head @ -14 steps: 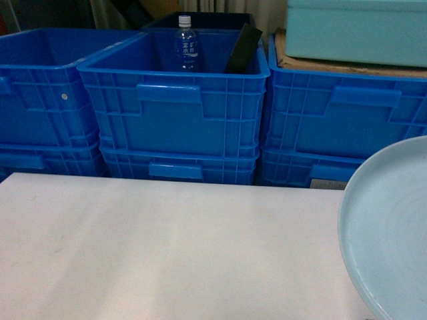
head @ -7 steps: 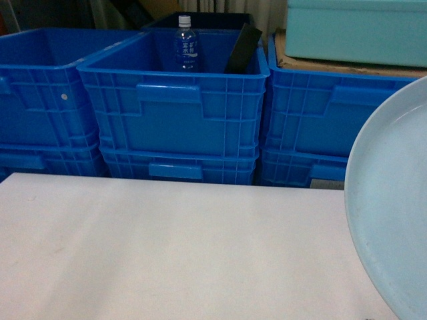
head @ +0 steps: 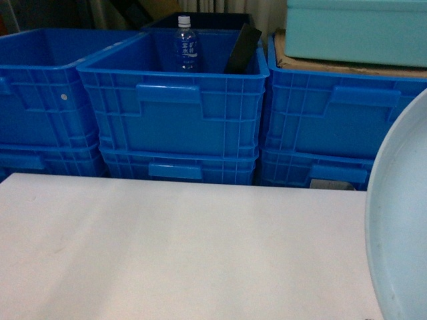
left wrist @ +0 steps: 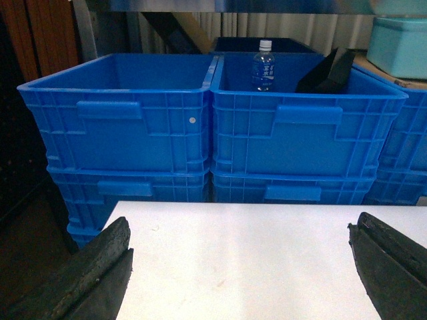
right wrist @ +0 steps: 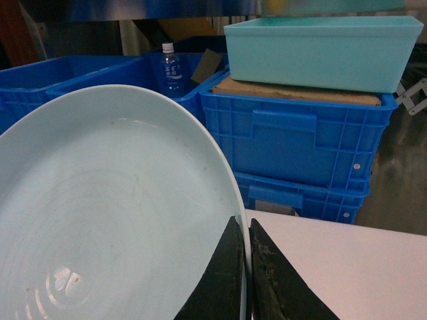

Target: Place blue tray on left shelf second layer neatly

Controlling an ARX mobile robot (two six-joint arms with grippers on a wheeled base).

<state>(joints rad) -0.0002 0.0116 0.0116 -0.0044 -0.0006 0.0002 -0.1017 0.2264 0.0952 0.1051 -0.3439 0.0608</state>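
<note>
One bottle (head: 187, 44), label unreadable; right hand (right wrist: 245, 267) pinching blue tray (right wrist: 100, 220)

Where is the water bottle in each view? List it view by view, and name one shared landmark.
Head: water bottle top centre, standing in a blue crate.
Left wrist: top, right of centre, same crate.
Right wrist: upper left, behind the blue tray.
Shared landmark: turquoise box.

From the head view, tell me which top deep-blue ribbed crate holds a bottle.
The middle deep-blue ribbed crate: a clear plastic bottle stands inside it, beside a black slab.
</note>
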